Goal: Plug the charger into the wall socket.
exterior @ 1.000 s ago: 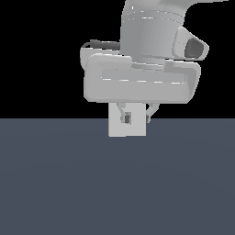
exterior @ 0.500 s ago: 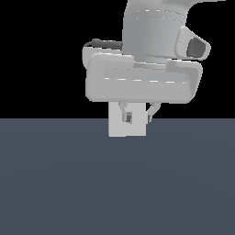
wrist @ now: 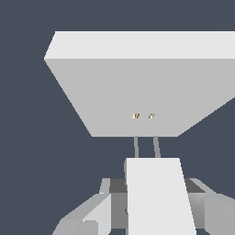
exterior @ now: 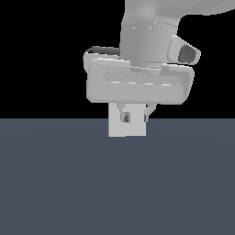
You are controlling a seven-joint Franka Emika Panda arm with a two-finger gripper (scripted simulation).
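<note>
pincer (wrist: 153,202): clamped on the charger (wrist: 158,193) | charger: low centre of frame, two prongs aimed at the slots, not touching | wall socket (wrist: 137,92): upright, upper centre | worktop (exterior: 55,183): dark grey

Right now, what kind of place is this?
Probably a computer-made test scene, not a real room: a bare grey floor, black emptiness behind, a floating wall socket, and a charger held in the robot's jaws.
</note>
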